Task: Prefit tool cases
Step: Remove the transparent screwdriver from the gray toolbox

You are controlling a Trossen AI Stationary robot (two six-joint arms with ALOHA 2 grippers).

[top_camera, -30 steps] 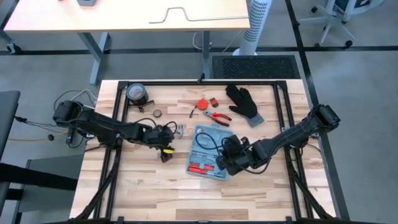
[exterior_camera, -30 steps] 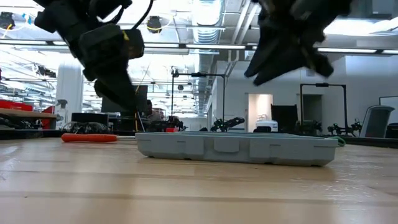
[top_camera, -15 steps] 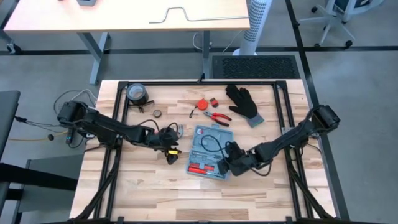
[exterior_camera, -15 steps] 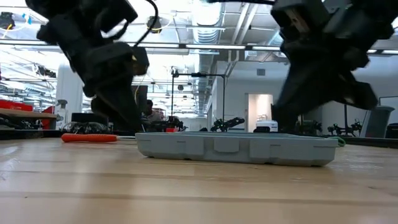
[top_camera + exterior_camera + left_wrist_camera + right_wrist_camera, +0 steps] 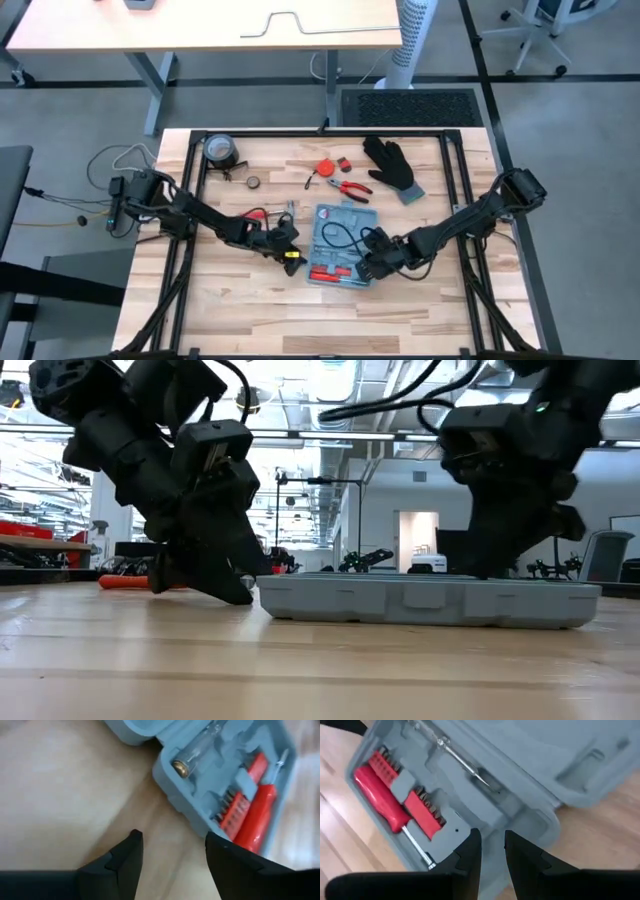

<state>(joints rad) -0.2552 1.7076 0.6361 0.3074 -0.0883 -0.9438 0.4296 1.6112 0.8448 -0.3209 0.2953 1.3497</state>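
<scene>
The light-blue tool case (image 5: 340, 245) lies open and flat on the table's middle. A red-handled screwdriver (image 5: 382, 795) and red bits sit in its tray. My left gripper (image 5: 172, 842) is open and low at the table top, just off the tray's left end (image 5: 265, 598). My right gripper (image 5: 490, 845) stands over the tray's right end (image 5: 368, 262), with its fingers close together and only a narrow gap between them. My left gripper: one fingertip (image 5: 215, 840) stands right beside the tray's edge (image 5: 202, 822); I cannot tell whether it touches. My right gripper comes down slanting from the table's right onto the tray's right end. Both fingertips seem to be over the tray's inside. The case stays flat on the table.
A black glove (image 5: 392, 165), orange-handled pliers (image 5: 350, 188) and a small red thing (image 5: 324, 166) lie behind the case. A tape roll (image 5: 218, 150) sits at the far left corner. A black frame (image 5: 320, 131) borders the table.
My left gripper has gone toward the table's right and near edges and down to the table top, ending beside the case's left end. My right gripper has come down onto the case's right end. The case has slid a little toward the table's right edge, staying flat.
</scene>
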